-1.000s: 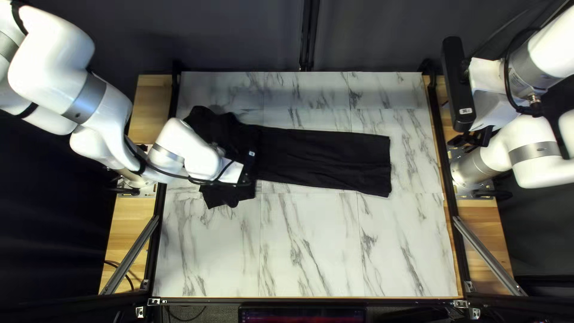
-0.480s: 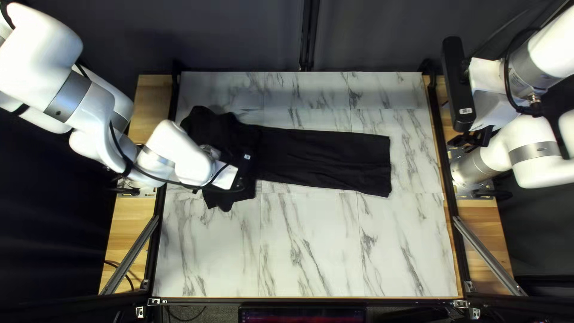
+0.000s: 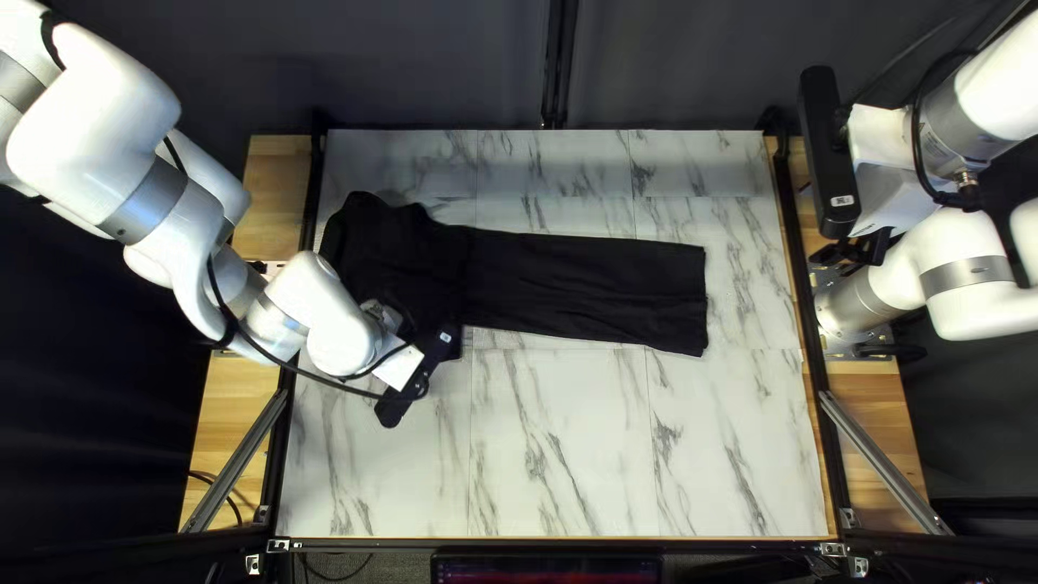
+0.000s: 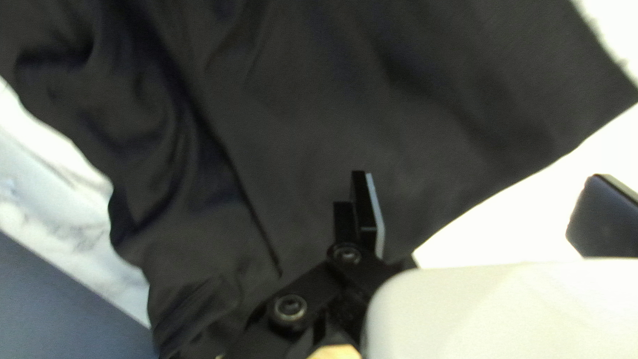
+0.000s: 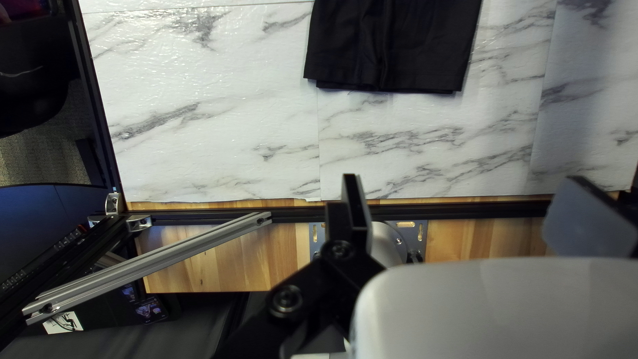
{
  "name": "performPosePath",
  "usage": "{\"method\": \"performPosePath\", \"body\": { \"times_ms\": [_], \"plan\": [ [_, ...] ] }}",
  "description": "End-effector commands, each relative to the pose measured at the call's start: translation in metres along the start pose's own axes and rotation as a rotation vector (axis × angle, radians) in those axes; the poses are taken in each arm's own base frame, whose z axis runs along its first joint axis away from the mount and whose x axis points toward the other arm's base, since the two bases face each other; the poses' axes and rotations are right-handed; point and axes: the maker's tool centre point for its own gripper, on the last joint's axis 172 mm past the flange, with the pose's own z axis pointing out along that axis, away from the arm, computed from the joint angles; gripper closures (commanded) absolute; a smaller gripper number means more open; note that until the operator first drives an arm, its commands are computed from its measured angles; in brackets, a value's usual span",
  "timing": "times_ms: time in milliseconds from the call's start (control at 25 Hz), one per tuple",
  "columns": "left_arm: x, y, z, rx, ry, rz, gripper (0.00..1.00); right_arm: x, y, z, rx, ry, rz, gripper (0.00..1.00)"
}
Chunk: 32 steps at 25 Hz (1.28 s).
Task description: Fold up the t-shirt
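Widely spread left claw [image 3: 418, 387] over black t-shirt [image 3: 589, 290], right claw [image 3: 852, 251] spread, away from it.

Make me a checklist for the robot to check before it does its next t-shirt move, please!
1. Left gripper open: ok, its two fingers are wide apart.
2. Left gripper holding the shirt: not ok, it isn't pinching any cloth.
3. Right gripper out of the way: ok, it's open and away from the shirt.
4. Shirt's far end from the left arm straight: ok, just small creases.
5. Shirt smooth near the left gripper: not ok, there are wrinkles and bunched bits.
6. Every bit of shirt lying on the table: cannot tell, the left arm hides some.
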Motion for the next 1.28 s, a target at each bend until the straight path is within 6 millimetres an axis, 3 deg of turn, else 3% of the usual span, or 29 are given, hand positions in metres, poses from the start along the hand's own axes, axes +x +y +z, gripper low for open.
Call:
{"method": "performPosePath", "body": {
  "times_ms": [40, 200, 320, 360, 400, 440, 480, 560, 640, 1000, 1280],
  "plan": [
    [0.021, 0.014, 0.005, -0.006, 0.013, -0.011, 0.0, 0.0, 0.0, 0.0, 0.0, 0.0, 0.0, 0.0],
    [0.03, 0.019, 0.01, -0.009, -0.005, -0.025, 0.01, 0.0, 0.0, 0.0, 0.0, 0.0, 0.0, 0.0],
    [0.03, 0.022, 0.013, -0.011, -0.022, -0.041, 0.1, 0.0, 0.0, 0.0, 0.0, 0.0, 0.0, 0.0],
    [0.028, 0.022, 0.014, -0.011, -0.026, -0.048, 0.18, 0.0, 0.0, 0.0, 0.0, 0.0, 0.0, 0.0],
    [0.027, 0.022, 0.014, -0.012, -0.029, -0.052, 0.32, 0.0, 0.0, 0.0, 0.0, 0.0, 0.0, 0.0],
    [0.025, 0.021, 0.015, -0.012, -0.033, -0.059, 0.32, 0.0, 0.0, 0.0, 0.0, 0.0, 0.0, 0.0],
    [0.023, 0.021, 0.016, -0.013, -0.035, -0.064, 0.55, 0.0, 0.0, 0.0, 0.0, 0.0, 0.0, 0.0],
    [0.021, 0.02, 0.017, -0.015, -0.039, -0.071, 0.85, 0.0, 0.0, 0.0, 0.0, 0.0, 0.0, 0.0],
    [0.018, 0.021, 0.016, -0.017, -0.042, -0.075, 0.96, 0.0, 0.0, 0.0, 0.0, 0.0, 0.0, 0.0],
    [0.013, 0.017, 0.004, -0.015, -0.057, -0.082, 1.0, 0.0, 0.0, 0.0, 0.0, 0.0, 0.0, 0.0],
    [0.003, -0.013, -0.038, 0.038, -0.068, -0.087, 1.0, 0.0, 0.0, 0.0, 0.0, 0.0, 0.0, 0.0]
  ]
}}
